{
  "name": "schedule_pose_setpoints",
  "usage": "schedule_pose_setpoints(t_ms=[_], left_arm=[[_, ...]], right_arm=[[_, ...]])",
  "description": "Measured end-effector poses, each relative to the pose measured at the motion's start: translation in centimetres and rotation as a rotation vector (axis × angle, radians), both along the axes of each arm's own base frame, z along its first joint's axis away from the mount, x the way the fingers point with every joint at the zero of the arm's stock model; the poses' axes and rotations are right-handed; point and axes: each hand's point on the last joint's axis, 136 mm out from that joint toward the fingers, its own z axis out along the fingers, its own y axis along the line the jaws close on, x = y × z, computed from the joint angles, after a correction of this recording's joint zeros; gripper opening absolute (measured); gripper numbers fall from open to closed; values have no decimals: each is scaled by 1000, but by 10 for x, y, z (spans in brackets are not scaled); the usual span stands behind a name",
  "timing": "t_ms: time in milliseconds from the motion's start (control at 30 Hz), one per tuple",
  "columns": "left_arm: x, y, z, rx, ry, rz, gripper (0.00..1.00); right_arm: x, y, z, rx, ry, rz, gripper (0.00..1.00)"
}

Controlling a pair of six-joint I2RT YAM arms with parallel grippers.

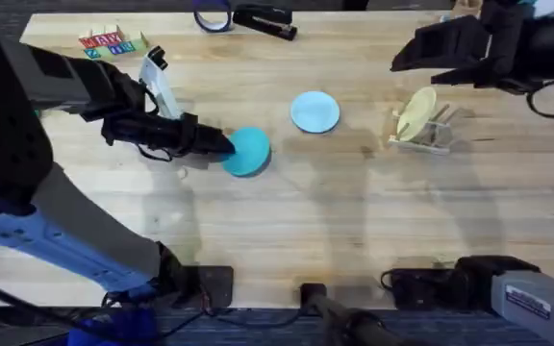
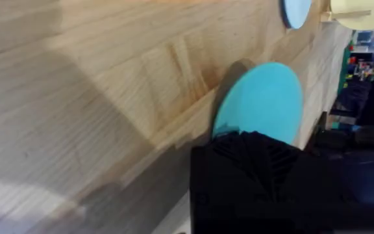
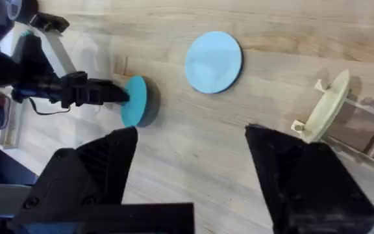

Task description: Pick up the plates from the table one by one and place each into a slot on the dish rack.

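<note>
While the desk (image 1: 373, 221) carries all items, the dish rack (image 1: 435, 135) stands at its right side with a pale yellow plate (image 1: 416, 113) upright in a slot. Left gripper (image 1: 221, 144) has its fingers closed on the left edge of the teal plate (image 1: 251, 152), which is tilted. Right gripper (image 3: 190, 162) hangs above the desk, fingers spread wide apart. Pale blue plate (image 1: 314, 111) lies flat between teal plate and rack.

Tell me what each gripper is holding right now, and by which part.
The left gripper grips the teal plate by its edge nearest that arm, tilted up off the table. The right gripper is open, holding nothing.
</note>
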Motion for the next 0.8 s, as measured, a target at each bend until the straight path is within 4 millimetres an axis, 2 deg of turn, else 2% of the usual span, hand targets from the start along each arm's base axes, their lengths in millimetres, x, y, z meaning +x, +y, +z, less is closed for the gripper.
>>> schedule_pose_setpoints(t_ms=[400,633,800], left_arm=[[1,-4,-3,-54,22,13,39],[1,-4,-2,-54,22,13,40],[1,-4,-2,-54,22,13,39]], right_arm=[[0,0,0,2,2,-2,995],[0,1,0,65,67,-84,995],[0,17,-9,75,122,-51,995]])
